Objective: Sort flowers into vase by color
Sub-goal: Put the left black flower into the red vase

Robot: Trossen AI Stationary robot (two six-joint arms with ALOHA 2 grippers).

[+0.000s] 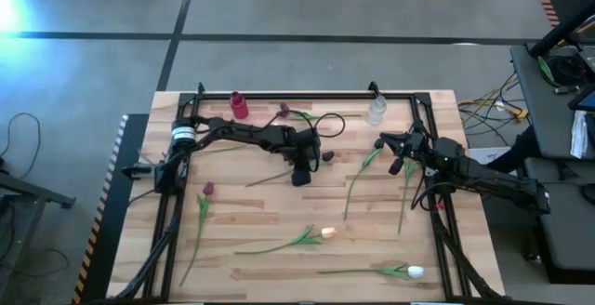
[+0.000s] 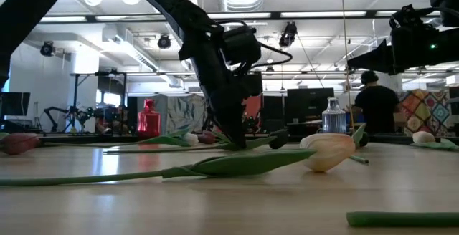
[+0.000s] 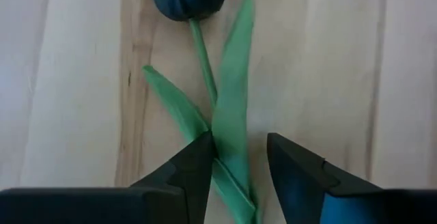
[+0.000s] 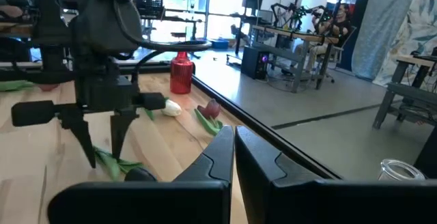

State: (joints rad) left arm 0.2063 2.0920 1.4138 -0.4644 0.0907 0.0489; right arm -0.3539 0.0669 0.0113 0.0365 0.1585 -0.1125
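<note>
1. Flowers first: the dark-headed artificial tulip with a thin green stem and long flat leaves (image 3: pixel 205 67) lies flat on the pale wooden table (image 1: pixel 279 258), straight ahead of my left gripper (image 3: pixel 239 157), its stem and one leaf running between the fingers.

2. My left gripper (image 1: pixel 301 177) points down over the middle of the table with its fingers spread either side of that stem, not yet pinching. The dark head (image 1: pixel 327 156) lies just beyond the fingertips.

3. I judge the tulip very light, with a thin, springy stem and soft, floppy leaves. A pinch on a leaf alone would likely slip or fold.

4. I would take hold on the stem itself, about where the leaves join, so the head does not droop far and the long tail does not swing much.

5. Crushing looks unlikely, but the stem is narrow, so I want the fingers low, close to the wood.

6. Off to the left gripper's far side stands the red vase (image 1: pixel 239 106); the clear glass vase (image 1: pixel 376 110) stands at the far edge near the other arm.

7. My right gripper (image 4: pixel 233 149) waits at the table's right side with its fingers pressed together, holding nothing.
</note>
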